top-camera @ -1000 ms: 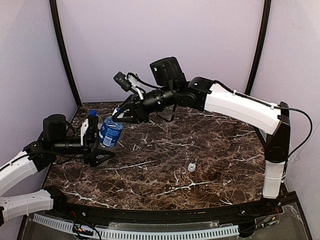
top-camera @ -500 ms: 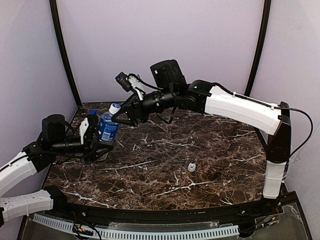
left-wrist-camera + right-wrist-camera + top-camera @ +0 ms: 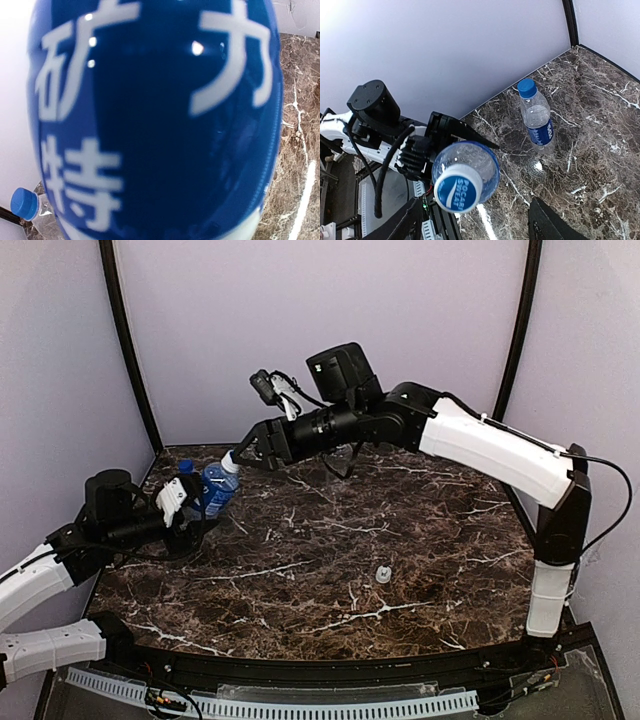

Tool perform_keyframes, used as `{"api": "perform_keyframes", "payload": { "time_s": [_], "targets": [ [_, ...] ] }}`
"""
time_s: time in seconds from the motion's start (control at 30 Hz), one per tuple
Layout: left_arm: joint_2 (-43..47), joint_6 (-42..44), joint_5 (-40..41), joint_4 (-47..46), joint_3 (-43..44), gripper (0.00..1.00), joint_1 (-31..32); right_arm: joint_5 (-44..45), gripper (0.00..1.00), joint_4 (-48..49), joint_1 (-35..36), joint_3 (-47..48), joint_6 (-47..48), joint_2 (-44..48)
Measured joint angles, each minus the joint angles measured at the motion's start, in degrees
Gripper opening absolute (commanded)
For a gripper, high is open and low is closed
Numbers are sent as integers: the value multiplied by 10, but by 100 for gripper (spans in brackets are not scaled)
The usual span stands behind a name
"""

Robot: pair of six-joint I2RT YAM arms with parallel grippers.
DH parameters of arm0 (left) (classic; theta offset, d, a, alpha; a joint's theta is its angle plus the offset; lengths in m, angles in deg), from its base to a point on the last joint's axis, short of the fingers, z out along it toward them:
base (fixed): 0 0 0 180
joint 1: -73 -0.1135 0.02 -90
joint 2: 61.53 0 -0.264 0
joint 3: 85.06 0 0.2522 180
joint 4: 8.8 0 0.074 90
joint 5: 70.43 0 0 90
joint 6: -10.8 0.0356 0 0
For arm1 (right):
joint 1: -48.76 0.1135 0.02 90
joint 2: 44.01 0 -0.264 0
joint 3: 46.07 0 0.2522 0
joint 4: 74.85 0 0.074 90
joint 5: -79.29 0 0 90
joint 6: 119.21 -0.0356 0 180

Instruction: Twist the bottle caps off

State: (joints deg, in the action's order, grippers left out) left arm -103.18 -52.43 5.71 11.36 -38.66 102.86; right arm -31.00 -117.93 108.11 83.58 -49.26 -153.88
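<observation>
Top external shows us the left gripper [image 3: 193,503] at the far left of the marble table [image 3: 430,530], closed around the blue label of the held bottle [image 3: 216,490]. That bottle leans with its neck up and to the right, and the pale blue-and-white cap [image 3: 231,462] sits on it. Our right gripper [image 3: 244,453] reaches across from the right and hangs right at that cap.

From the right wrist we look almost straight down on the cap, printed POCARI SWEAT. Our two fingers stand spread wide on either side of it, not touching it, so the right jaws are open.

The left wrist view is filled almost wholly by the blue label with white characters, close against the lens.

The second bottle [image 3: 538,122] stands upright just beyond the held one, near the far left wall, with its dark blue cap [image 3: 527,88] on. The white cap [image 3: 382,573] lies alone on the table, well apart to the near right.
</observation>
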Motion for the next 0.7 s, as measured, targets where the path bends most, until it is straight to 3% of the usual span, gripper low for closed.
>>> {"api": "perform_keyframes", "payload": {
  "time_s": [0.2,0.5,0.7],
  "targets": [
    [-5,31,11,0,0,45,8,-25,50,-8,-6,59,-22,-43],
    [-10,40,17,3,-1,45,9,-75,45,-14,-10,67,-30,-63],
    [-11,41,18,4,-2,45,9,-92,23,-22,-10,60,-28,-63]
  ]
}}
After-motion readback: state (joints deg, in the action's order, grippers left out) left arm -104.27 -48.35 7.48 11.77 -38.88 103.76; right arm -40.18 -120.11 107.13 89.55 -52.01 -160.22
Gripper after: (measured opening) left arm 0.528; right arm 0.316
